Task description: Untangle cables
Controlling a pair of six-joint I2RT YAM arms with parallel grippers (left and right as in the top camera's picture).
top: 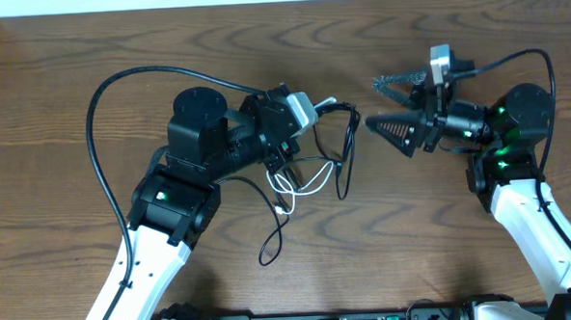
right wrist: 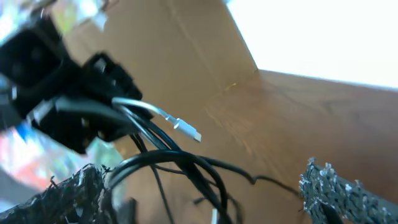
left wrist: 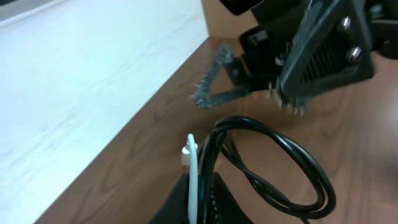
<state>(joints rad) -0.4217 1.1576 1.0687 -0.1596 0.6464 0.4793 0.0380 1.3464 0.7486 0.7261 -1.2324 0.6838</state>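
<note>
While our left claw (left wrist: 202,208) pinches the cables (left wrist: 194,168) above the desk (top: 68,54), we hold the right claw (top: 387,104) spread beside them, likely to catch a loop.

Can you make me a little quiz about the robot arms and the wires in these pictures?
1. True or false: the right gripper is open.
2. What colours are the cables? A: black and white. B: red and blue. C: all green.
3. Fill in the missing word: the cables are held by the ___ gripper.

Key
1. True.
2. A.
3. Left: the left gripper is shut on them.
</note>
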